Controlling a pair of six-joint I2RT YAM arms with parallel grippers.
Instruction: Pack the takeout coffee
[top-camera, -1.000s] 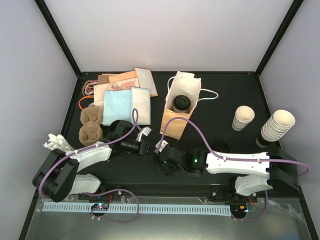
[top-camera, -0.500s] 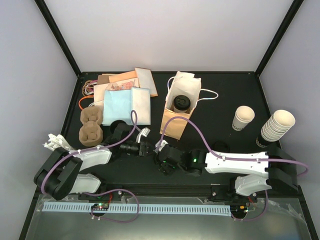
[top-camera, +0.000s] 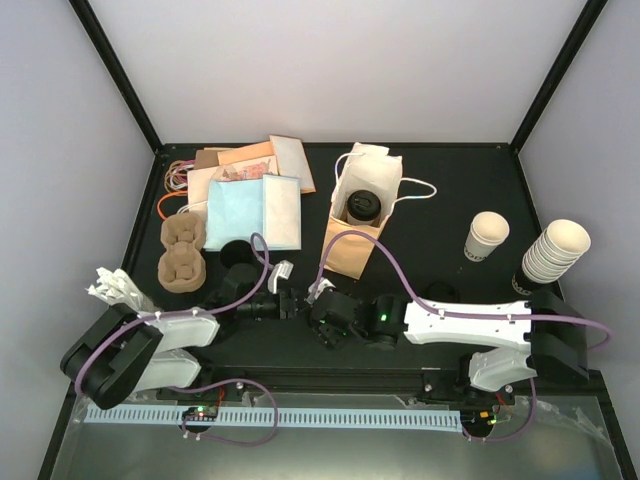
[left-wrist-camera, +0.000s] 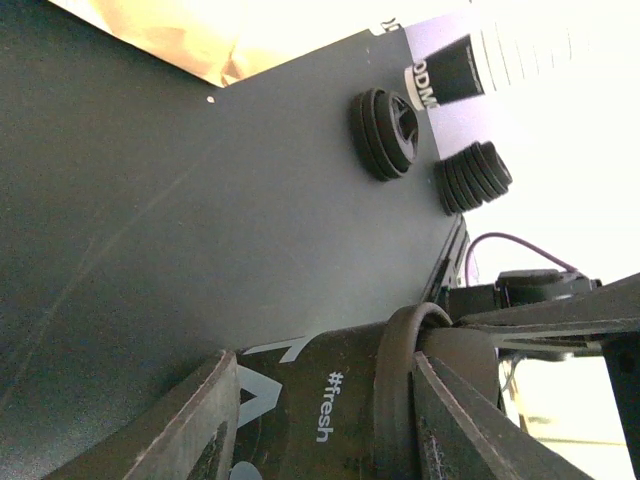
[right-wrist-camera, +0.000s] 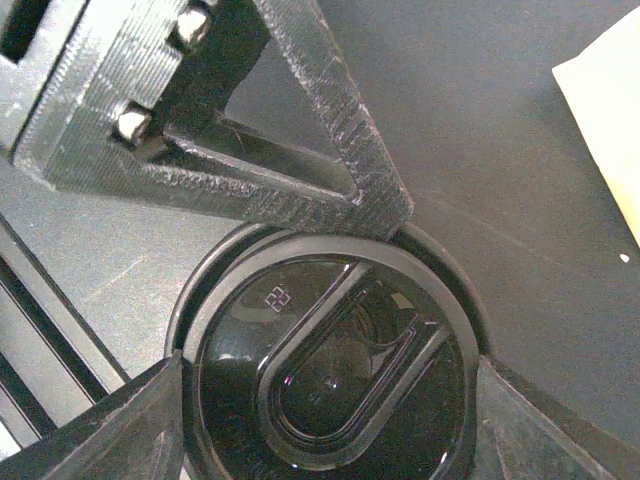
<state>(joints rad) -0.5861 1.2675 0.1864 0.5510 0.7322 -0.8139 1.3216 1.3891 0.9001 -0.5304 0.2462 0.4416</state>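
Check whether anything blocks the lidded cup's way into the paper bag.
The takeout coffee is close to the paper bag. Nothing stands between them, but the right arm's purple cable arcs across the bag's front, and a dark round item already sits inside.

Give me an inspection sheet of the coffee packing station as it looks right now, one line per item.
Surface: black table, matte, no spills seen.
Job's things: takeout coffee, lid on, sits between both grippers; paper bag stands open with another lidded cup inside.
Clutter: pulp carriers, paper packets, single cup, cup stack, loose lid.
Grippers: right gripper has its jaws closed on the coffee's lid rim; left gripper has its jaws either side of the cup, contact unclear.
Cables: purple cables arch above both arms.
Surroundings: pale walls with black frame posts.
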